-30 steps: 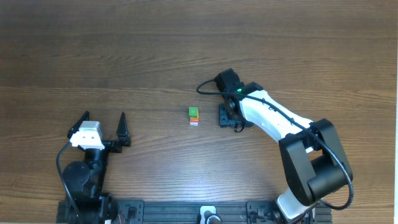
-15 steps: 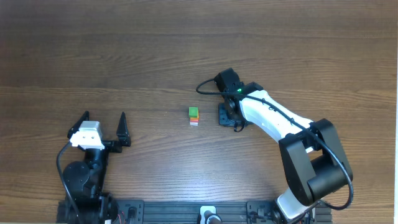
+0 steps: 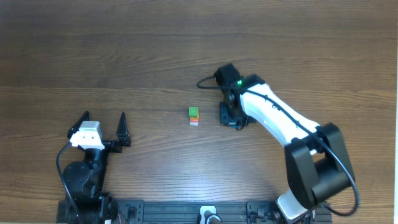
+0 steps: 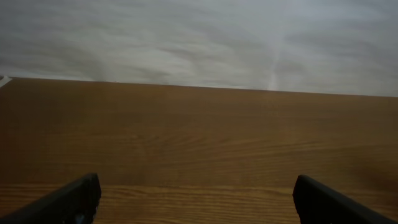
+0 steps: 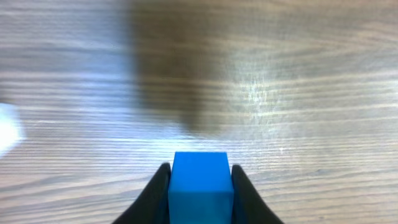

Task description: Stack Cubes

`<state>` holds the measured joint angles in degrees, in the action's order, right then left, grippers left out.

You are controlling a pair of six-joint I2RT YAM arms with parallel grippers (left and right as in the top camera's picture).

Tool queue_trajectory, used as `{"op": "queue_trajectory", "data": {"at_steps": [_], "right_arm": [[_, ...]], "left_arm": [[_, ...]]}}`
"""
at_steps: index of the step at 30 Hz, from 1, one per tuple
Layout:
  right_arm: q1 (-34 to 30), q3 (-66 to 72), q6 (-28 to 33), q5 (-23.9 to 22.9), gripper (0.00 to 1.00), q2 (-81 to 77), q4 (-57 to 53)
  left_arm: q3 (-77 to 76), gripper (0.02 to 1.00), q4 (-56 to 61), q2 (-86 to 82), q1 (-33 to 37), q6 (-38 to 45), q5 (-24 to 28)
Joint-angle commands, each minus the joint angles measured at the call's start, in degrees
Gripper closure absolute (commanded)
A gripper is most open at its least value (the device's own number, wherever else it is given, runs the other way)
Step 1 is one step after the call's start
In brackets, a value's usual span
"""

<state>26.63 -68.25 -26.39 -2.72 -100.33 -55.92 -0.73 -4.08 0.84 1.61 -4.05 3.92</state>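
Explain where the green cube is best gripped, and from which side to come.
Grip the green cube on two opposite side faces, coming down from above. It seems to sit atop the orange cube, so its top is free, and a sideways approach may topple them. The left end effector is open and free.

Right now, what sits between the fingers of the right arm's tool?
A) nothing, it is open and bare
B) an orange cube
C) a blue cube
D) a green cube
C: in the right wrist view, the right tool has a blue cube clamped between its two fingers, just above the wooden table.
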Motion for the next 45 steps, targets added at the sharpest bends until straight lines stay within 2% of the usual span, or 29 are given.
{"op": "queue_trajectory", "data": {"at_steps": [1,4,9,18,45], "right_arm": [[3.76,-13.86,-2.12,-2.34,0.904,4.98,-9.18],[7.10,-20.87,-5.18,-3.93,0.915,4.63,-14.78],[12.28,-27.08,-11.21,-4.00,0.932,2.05,-18.73],[16.61,-31.87,-13.53,-1.57,0.943,-8.00,-18.82],[17.35,-32.24,-17.31,-1.86,0.958,-11.98,-16.98]], "left_arm": [[0.37,0.018,-0.02,-0.28,0.28,0.66,0.31],[0.37,0.018,-0.02,-0.31,0.28,0.66,0.31],[0.37,0.018,-0.02,-0.31,0.28,0.66,0.31],[0.37,0.018,-0.02,-0.28,0.28,0.66,0.31],[0.37,0.018,-0.02,-0.28,0.28,0.66,0.31]]}}
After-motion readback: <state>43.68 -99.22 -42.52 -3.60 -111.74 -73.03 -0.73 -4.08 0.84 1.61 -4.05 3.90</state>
